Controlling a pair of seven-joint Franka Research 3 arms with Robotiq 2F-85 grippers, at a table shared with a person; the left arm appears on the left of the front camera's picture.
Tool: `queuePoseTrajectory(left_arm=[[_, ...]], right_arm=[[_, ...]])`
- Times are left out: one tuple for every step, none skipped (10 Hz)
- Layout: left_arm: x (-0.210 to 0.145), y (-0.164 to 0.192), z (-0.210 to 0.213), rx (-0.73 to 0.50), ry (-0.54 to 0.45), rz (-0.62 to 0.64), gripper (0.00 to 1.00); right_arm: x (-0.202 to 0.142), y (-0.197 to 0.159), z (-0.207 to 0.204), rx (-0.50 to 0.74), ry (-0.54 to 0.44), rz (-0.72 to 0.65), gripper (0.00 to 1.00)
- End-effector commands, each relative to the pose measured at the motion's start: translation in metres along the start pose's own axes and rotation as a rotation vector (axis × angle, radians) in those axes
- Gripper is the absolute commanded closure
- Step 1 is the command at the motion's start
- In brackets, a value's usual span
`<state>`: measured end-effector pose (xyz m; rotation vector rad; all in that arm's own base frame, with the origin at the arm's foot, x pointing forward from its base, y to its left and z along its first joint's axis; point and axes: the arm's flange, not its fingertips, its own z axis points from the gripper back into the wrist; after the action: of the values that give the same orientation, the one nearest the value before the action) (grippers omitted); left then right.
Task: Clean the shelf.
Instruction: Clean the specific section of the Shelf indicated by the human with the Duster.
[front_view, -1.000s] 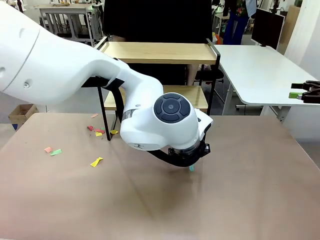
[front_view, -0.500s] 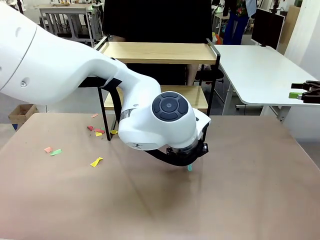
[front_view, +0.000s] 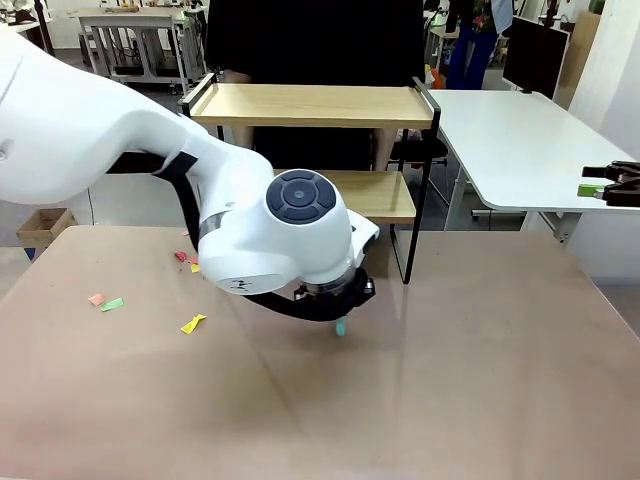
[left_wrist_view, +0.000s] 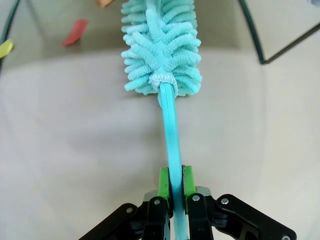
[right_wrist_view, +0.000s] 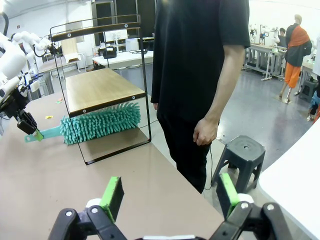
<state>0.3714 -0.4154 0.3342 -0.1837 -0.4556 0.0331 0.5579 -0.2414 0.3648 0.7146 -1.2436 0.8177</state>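
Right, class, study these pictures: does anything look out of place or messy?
Yes: coloured paper scraps lie scattered on the brown table near the shelf's left leg. They look like litter; nothing else stands out.

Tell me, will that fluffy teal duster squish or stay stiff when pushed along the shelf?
The duster head probably squishes: it is all soft fuzzy strands. Its thin handle looks stiff, running straight from the left fingers. Likely light, since a pinch at its end holds it up.

I see brown counter (front_view: 480, 380), yellow paper scrap (front_view: 192, 323) on its left part | cardboard box (front_view: 40, 228) on floor past left corner | white desk (front_view: 520, 140) far right, dark monitor (front_view: 535, 55) behind | grey stool (right_wrist_view: 245, 150) beside standing person (right_wrist_view: 200, 50) in black
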Motion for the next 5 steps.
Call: queuePoseTrajectory(left_arm=[[0.007, 0.024, 0.027, 0.061, 0.021, 0.004, 0.87], [0.010, 0.037, 0.034, 0.093, 0.020, 0.011, 0.87], [0.014, 0.053, 0.041, 0.131, 0.018, 0.016, 0.87], [0.020, 0.070, 0.048, 0.168, 0.027, 0.020, 0.87], [0.025, 0.088, 0.053, 0.219, 0.032, 0.022, 0.87]], right_arm=[[0.003, 0.001, -0.001, 0.000, -0.002, 0.004, 0.00], [0.003, 0.001, -0.001, 0.000, -0.002, 0.004, 0.00], [0.003, 0.001, -0.001, 0.000, -0.002, 0.004, 0.00], [0.003, 0.001, -0.001, 0.000, -0.002, 0.004, 0.00], [0.003, 0.001, -0.001, 0.000, -0.002, 0.004, 0.00]])
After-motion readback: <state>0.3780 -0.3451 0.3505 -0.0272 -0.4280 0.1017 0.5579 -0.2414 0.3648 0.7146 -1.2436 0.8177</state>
